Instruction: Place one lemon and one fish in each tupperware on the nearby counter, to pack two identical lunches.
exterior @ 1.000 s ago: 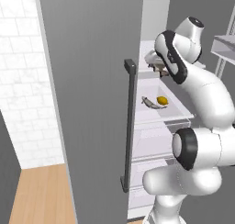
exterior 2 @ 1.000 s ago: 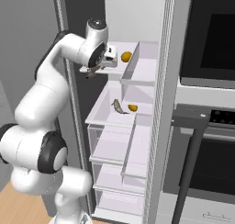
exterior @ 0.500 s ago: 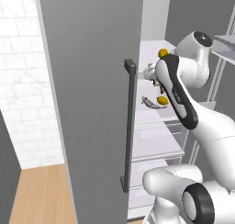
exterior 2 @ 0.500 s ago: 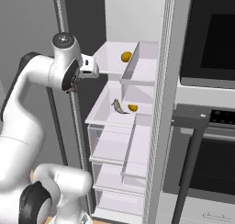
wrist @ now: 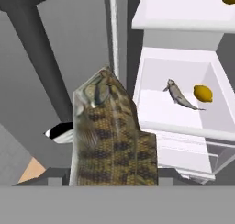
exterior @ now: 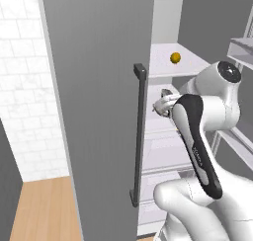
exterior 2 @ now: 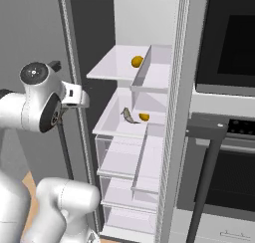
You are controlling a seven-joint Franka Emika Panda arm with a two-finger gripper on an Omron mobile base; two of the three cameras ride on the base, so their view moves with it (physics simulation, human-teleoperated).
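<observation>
In front of the open fridge (exterior 2: 169, 137), the white arm is folded back with its end effector (exterior 2: 79, 95) beside the edge of the grey fridge door (exterior: 99, 87), outside the shelves. In the hand view a large brown, scaly fish (wrist: 112, 136) rises from the bottom edge and covers the fingertips; the end effector appears to be clenched on it, though the fingers themselves are hidden. In the left base view the end effector (exterior: 163, 102) sits just right of the door's dark bar handle (exterior: 138, 136), and what it carries cannot be made out there.

Inside the fridge, a second, smaller grey fish (exterior 2: 129, 116) lies on the middle white shelf (exterior 2: 112, 127) with a lemon (exterior 2: 144, 117) just beside it, apart but close. Both also show in the hand view, the fish (wrist: 179, 95) left of the lemon (wrist: 203, 93). Another lemon (exterior 2: 137, 61) rests alone on the top shelf (exterior 2: 107, 70), also seen in the left base view (exterior: 175, 58). Clear drawers (exterior 2: 119, 162) sit below the middle shelf. To the right of the fridge stands a dark oven (exterior 2: 224, 152) with a bar handle.
</observation>
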